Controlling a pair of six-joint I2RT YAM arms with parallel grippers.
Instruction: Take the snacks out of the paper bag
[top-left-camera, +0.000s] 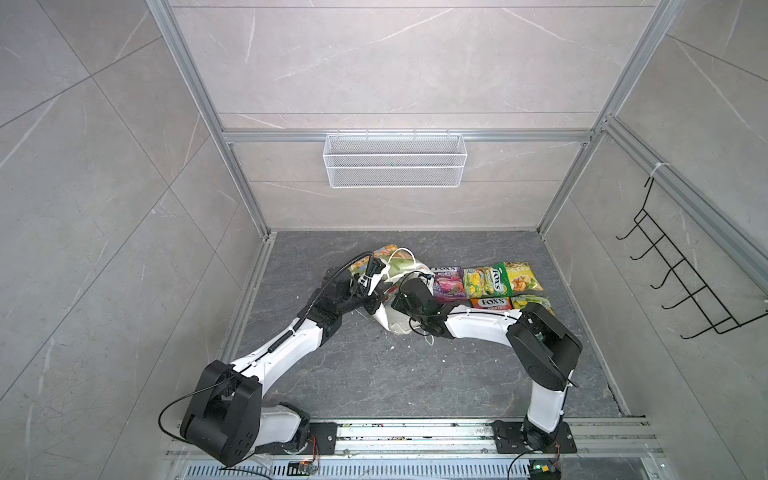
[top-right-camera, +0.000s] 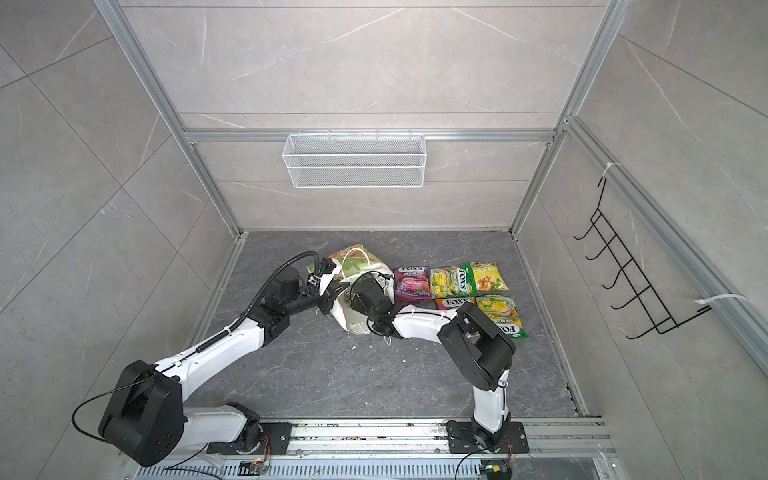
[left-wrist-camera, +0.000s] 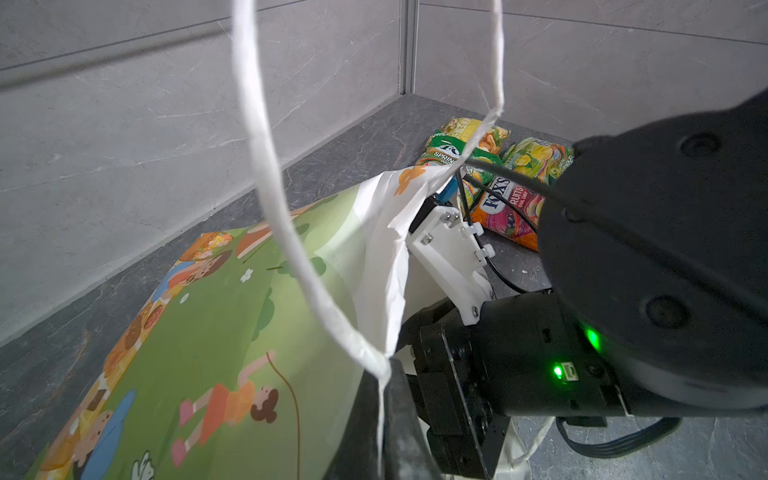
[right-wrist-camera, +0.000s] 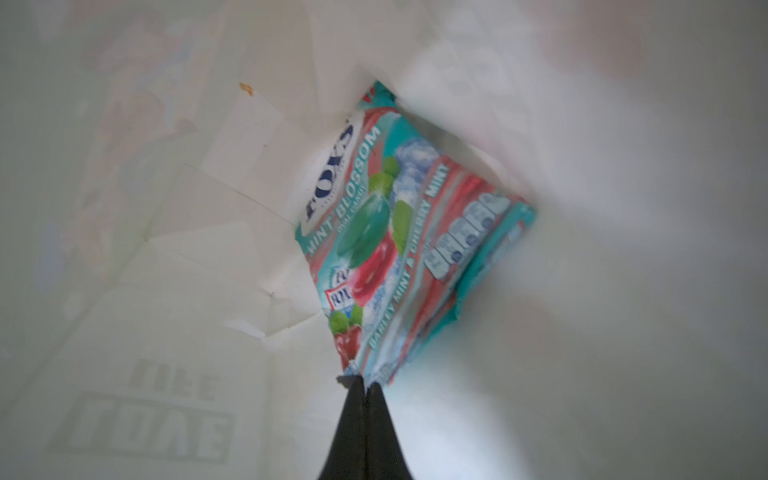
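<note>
The paper bag (top-left-camera: 395, 322) (top-right-camera: 354, 322) lies tilted on the dark floor between my two arms; its green printed face (left-wrist-camera: 216, 332) and white cord handle (left-wrist-camera: 266, 166) fill the left wrist view. My left gripper (left-wrist-camera: 380, 401) (top-left-camera: 374, 302) is shut on the bag's rim at the foot of that handle. My right gripper (right-wrist-camera: 365, 384) is inside the bag, hidden in both top views. It is shut on the corner of a teal-red snack pouch (right-wrist-camera: 395, 232). Several snacks lie on the floor to the bag's right: purple (top-left-camera: 448, 282), yellow-green (top-left-camera: 484, 280), yellow (top-left-camera: 523, 276), orange (top-left-camera: 490, 302).
A white wire mesh basket (top-left-camera: 395, 160) hangs on the back wall. A black wire hook rack (top-left-camera: 681, 282) is fixed to the right wall. Aluminium frame rails border the floor. My right forearm (top-left-camera: 478, 326) lies over part of the front row of pouches.
</note>
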